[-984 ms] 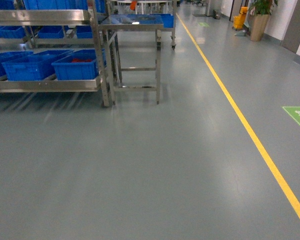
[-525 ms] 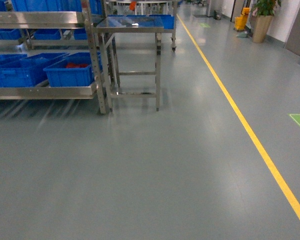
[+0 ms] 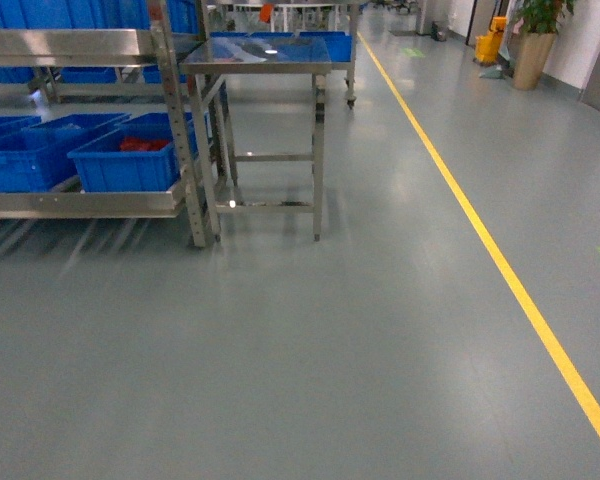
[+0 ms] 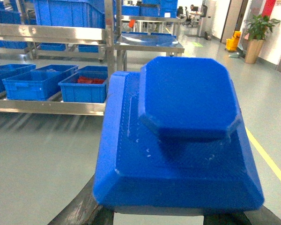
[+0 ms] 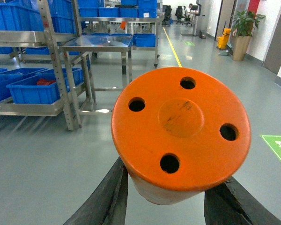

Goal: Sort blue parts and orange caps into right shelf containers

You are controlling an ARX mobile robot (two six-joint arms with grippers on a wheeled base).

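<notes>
In the left wrist view a blue part (image 4: 178, 140), a blocky piece with a stubby knob, fills the frame, and my left gripper (image 4: 178, 218) is shut on its base. The right wrist view shows an orange cap (image 5: 182, 126), flat-topped with several holes, with my right gripper (image 5: 171, 201) shut on it, dark fingers (image 5: 107, 197) at both sides. Neither gripper shows in the head view. The steel shelf (image 3: 80, 203) stands far left with blue containers (image 3: 125, 165) on its lower level. The nearest container holds red-orange pieces (image 3: 143, 145).
A steel table (image 3: 260, 55) stands against the shelf's right end, with more blue bins behind it. A yellow floor line (image 3: 500, 270) runs along the right. A potted plant (image 3: 535, 40) and a yellow bucket (image 3: 490, 45) stand far back right. Grey floor lies ahead.
In the head view the shelf and steel table have come nearer and lower, and the shelf has slid left. The green floor mark has slipped to the right edge.
</notes>
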